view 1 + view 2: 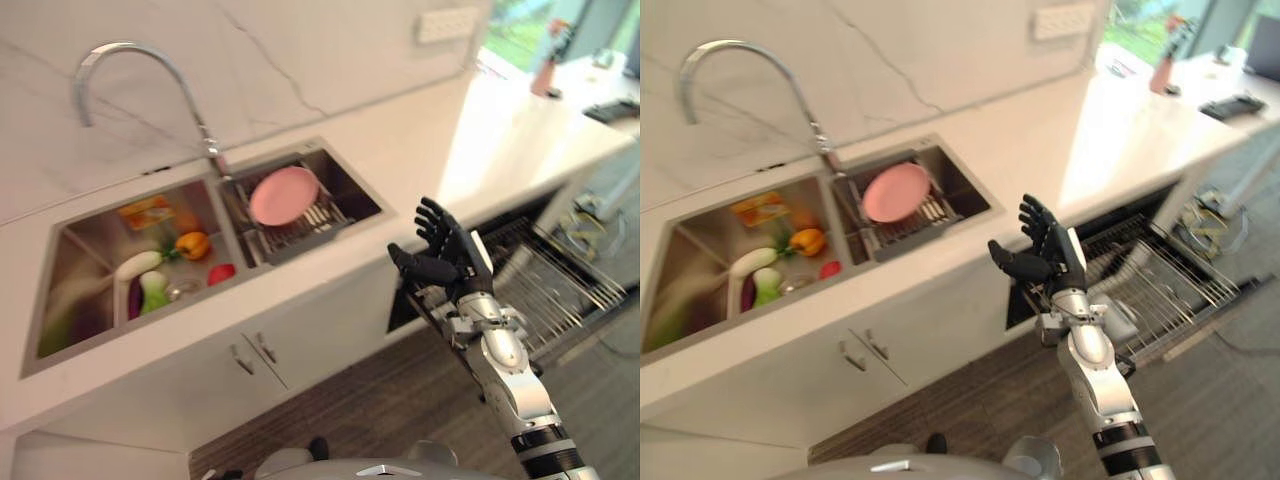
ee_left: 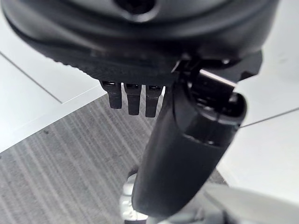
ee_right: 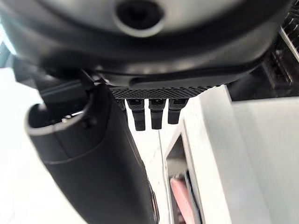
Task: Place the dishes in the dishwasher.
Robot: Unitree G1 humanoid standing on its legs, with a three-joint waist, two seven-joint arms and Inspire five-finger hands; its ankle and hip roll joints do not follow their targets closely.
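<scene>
I have the right robot hand [image 1: 445, 250] raised, fingers spread and empty, before the open dishwasher rack [image 1: 560, 285]. The pink plate [image 1: 284, 195] waits in the sink's drainer [image 1: 300, 232]; reaching it comes next.

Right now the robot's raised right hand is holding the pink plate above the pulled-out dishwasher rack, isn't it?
Not quite. The right hand is raised near the pulled-out dishwasher rack, but it is open and holds nothing. The pink plate leans in the drying rack inside the sink's right basin, as the left eye view shows.
</scene>
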